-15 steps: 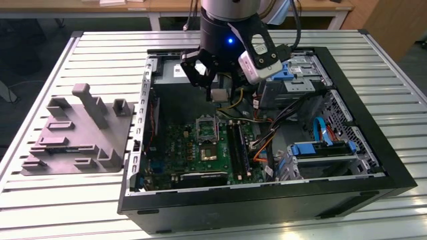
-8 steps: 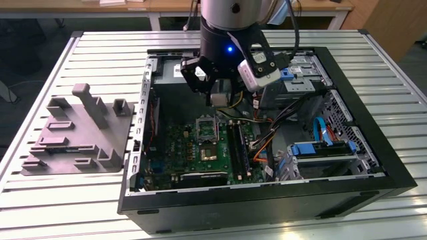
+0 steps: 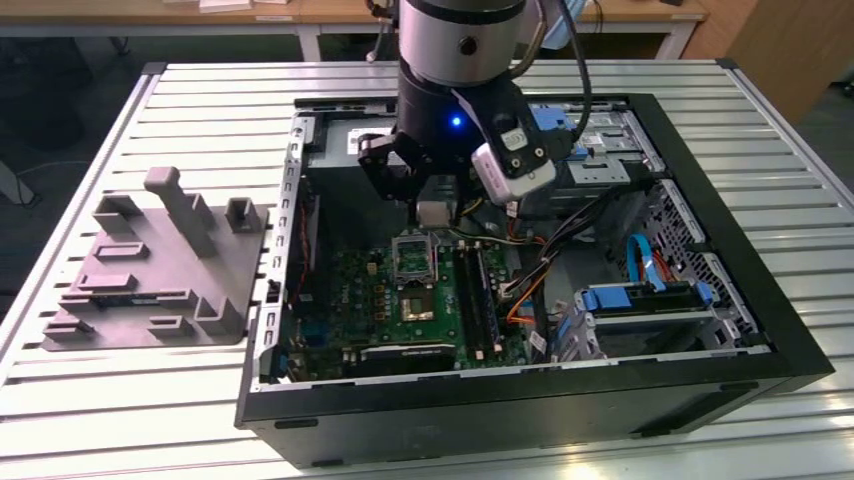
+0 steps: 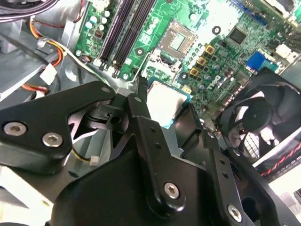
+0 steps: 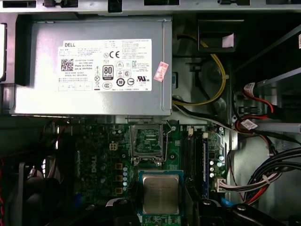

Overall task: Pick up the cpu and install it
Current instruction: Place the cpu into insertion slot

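The cpu (image 5: 161, 193), a small square chip with a pale silvery top and a green edge, hangs above the green motherboard (image 5: 101, 155). My gripper (image 4: 167, 107) is shut on it, one black finger (image 4: 139, 96) on each side. In the exterior view the gripper (image 3: 438, 218) is inside the open computer case, just above the board, with the cpu (image 3: 437, 212) between its tips. The metal-framed socket (image 5: 146, 141) lies open on the board a short way from the chip. In the second wrist view the socket (image 4: 178, 40) sits beyond the held cpu (image 4: 165, 100).
The grey power supply (image 5: 94, 66) stands behind the socket. Memory slots (image 4: 124, 28) and loose cables (image 3: 534, 270) run beside it, and a black fan (image 4: 263, 117) sits close to the gripper. A grey plastic fixture (image 3: 160, 270) rests on the slatted table on the exterior view's left.
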`<state>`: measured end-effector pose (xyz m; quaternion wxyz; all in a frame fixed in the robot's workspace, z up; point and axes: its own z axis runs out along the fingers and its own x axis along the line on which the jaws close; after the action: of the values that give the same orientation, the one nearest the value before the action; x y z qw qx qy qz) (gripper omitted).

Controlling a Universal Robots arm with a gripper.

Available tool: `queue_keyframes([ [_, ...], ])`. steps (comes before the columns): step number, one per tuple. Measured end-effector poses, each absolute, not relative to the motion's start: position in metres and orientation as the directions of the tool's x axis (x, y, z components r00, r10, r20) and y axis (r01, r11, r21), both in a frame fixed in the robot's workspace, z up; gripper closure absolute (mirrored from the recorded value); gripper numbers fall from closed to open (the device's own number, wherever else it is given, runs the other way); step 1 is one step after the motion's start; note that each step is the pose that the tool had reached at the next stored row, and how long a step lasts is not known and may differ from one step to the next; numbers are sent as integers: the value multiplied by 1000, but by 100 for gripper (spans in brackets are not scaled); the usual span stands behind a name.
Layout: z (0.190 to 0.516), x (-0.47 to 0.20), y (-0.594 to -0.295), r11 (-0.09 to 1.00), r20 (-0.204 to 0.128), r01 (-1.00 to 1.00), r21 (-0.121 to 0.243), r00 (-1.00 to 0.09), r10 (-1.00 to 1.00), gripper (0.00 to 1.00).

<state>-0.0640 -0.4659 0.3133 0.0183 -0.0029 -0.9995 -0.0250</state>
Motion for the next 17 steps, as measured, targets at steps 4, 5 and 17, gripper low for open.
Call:
queue_keyframes([
  [4, 308, -64, -470, 999, 34, 7, 50, -999, 5, 53],
  [5, 307, -64, -470, 999, 30, 7, 50, -1000, 5, 53],
  [17, 305, -66, -470, 999, 8, 5, 50, -1000, 5, 53],
])
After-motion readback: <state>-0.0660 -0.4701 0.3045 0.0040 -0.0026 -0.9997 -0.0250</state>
